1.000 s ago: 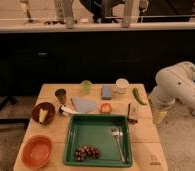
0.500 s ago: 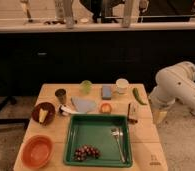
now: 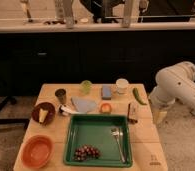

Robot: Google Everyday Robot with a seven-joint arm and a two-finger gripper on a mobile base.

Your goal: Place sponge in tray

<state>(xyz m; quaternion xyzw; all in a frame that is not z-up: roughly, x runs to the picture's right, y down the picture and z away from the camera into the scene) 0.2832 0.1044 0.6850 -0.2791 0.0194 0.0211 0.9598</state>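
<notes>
- The sponge [image 3: 106,92] lay on the far part of the wooden table [image 3: 147,134], between a green cup [image 3: 86,86] on its left and a white cup [image 3: 121,86] on its right. It was outside the tray and nothing was touching it.
- The tray [image 3: 95,132] sat at the near middle of the table. It held a cluster of dark grapes [image 3: 87,152] at its near left and some metal cutlery [image 3: 118,142] on its right. The individual pieces of cutlery could not be told apart.
- The gripper [image 3: 160,116] hung just off the table's right edge, below the bulky white arm [image 3: 178,85], well apart from the sponge. I cannot tell whether it was spread or pressed together, and it carried nothing that could be seen.
- The arm was cut off by the right border.
- A pale-blue cloth [image 3: 84,104] lay near the sponge, on its near left side.
- An orange bowl [image 3: 36,150] stood at the near left corner.
- A dark bowl [image 3: 43,112] farther back held a pale wedge that was too blurred to name.
</notes>
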